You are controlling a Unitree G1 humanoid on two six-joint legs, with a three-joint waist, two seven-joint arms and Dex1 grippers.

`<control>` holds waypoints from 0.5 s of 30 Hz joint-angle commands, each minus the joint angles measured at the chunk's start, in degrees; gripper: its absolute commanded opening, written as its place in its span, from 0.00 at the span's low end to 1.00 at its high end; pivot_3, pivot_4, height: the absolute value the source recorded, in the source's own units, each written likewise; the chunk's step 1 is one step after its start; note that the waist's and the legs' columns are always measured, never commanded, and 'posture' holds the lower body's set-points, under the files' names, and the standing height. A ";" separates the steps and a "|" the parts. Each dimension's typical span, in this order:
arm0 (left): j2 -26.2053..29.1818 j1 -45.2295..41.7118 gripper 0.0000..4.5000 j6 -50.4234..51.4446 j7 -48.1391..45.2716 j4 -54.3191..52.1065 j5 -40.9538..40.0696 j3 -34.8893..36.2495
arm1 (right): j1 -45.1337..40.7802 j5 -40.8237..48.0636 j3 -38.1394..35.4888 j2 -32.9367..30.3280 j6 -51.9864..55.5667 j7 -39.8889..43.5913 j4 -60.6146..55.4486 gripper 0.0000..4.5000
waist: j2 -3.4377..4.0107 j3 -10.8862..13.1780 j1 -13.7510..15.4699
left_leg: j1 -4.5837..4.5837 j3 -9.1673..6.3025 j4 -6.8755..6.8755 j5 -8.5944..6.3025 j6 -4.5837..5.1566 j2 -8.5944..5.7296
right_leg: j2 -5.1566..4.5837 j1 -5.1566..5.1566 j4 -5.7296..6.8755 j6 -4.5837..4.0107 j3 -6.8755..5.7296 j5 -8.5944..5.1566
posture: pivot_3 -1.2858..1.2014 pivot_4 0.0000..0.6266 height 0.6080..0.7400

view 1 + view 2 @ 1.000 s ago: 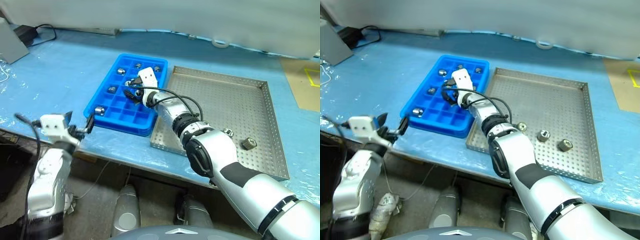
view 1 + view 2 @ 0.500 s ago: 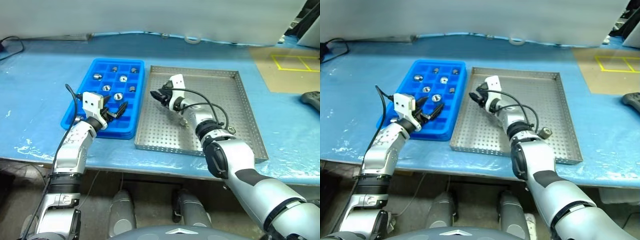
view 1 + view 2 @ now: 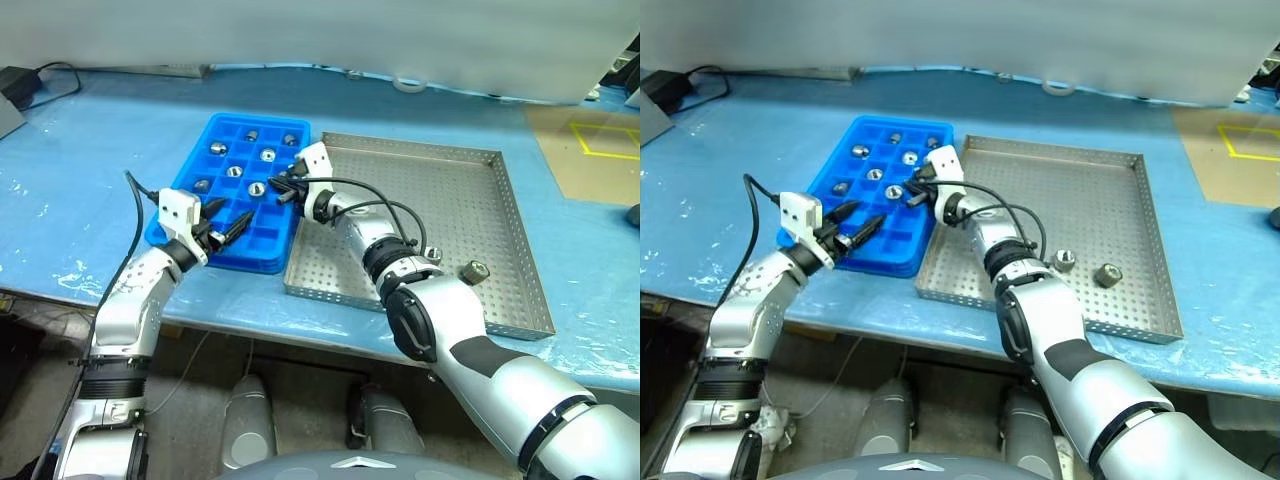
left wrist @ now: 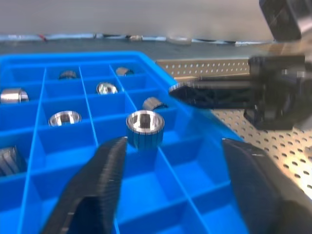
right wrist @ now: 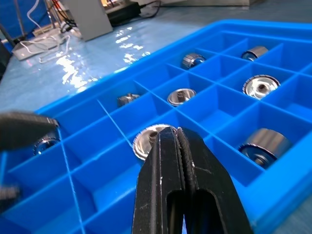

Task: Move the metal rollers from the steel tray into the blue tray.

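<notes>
Bright blue plastic compartment tray [image 3: 855,240] lies on the blue-covered worktop [image 3: 730,170], just beside the large grey perforated steel tray [image 3: 1090,200] on its left. Small silvery metal rollers [image 3: 894,192]: several sit in separate blue-tray cells; 2 remain on the steel tray floor, near its front edge [image 3: 1064,262], [image 3: 1106,274].

Right tool [image 3: 283,187]: fingers pressed together, holding nothing, tips over the blue tray's right edge above a roller.

Left tool [image 3: 862,228]: fingers parted, nothing between them, over the blue tray's near edge.
</notes>
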 commanded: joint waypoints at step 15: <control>-0.02 -21.89 0.11 -9.93 -9.56 31.07 7.45 -4.96 | 3.77 -0.11 1.00 -3.71 -1.20 -2.77 -2.14 0.00 | -0.01 -0.01 -0.67 | 0.04 0.01 -0.04 0.03 -0.04 -0.02 | 0.02 -0.01 -0.01 0.00 0.04 0.00 | 0.49 0.24 1.00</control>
